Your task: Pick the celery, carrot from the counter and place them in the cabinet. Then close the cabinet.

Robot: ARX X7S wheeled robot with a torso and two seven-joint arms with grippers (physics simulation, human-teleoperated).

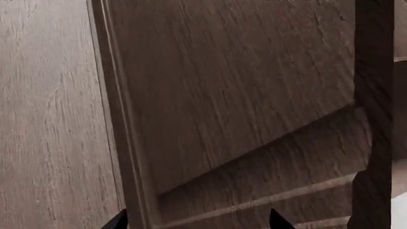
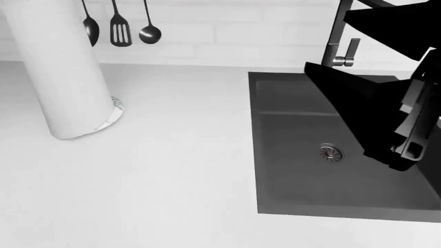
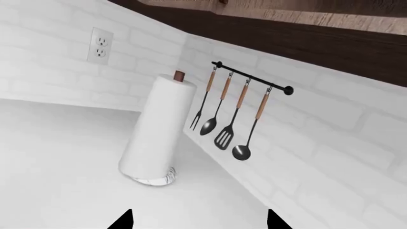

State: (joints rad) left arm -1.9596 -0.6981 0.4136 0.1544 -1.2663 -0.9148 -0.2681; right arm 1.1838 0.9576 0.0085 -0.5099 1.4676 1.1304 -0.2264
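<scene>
Right wrist view: four utensils (image 3: pixel 224 114) (hanging)

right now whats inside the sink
The sink shows only its drain on a bare dark basin; no celery or carrot is visible. The right arm covers the basin's right part, so what lies there cannot be seen.

Head camera steeply down over counter (image 2: pixel 172 196)
</scene>
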